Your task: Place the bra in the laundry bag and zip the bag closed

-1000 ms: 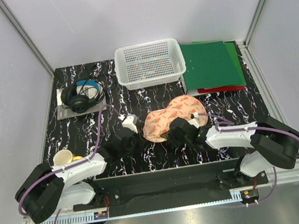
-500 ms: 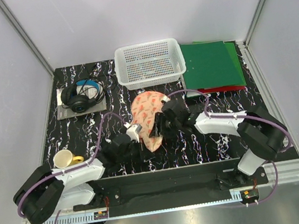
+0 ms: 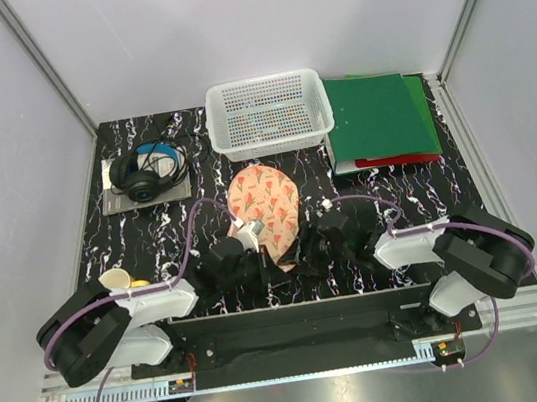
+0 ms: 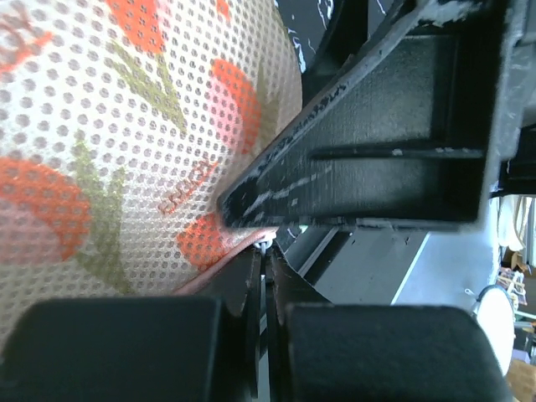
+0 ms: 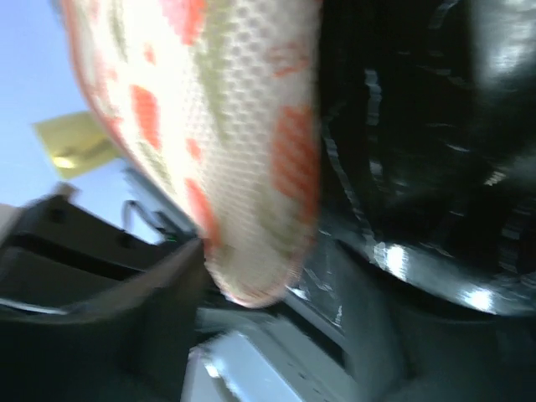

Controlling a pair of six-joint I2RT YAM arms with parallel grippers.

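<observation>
The laundry bag (image 3: 264, 204), peach with a red print, lies lengthwise at the table's middle, its near end between my two grippers. It looks closed along the visible edge. My left gripper (image 3: 258, 251) sits at the bag's near left edge. In the left wrist view its jaws (image 4: 266, 261) are pinched on a small metal zip pull (image 4: 266, 245) at the bag's pink edge (image 4: 126, 126). My right gripper (image 3: 308, 248) is closing on the bag's near end from the right. The blurred right wrist view shows the bag (image 5: 226, 126) between its fingers (image 5: 268, 289). The bra is out of view.
A white mesh basket (image 3: 269, 113) stands at the back centre and green folders (image 3: 377, 116) at the back right. Black headphones (image 3: 148, 170) lie at the back left. A yellow cup (image 3: 114, 281) sits by the left arm. The table's front rail is just below the grippers.
The bag has been swung from lying crosswise at the right to lying lengthwise at the centre. Both grippers have come together at its near end, and the left one now pinches the zip pull.
</observation>
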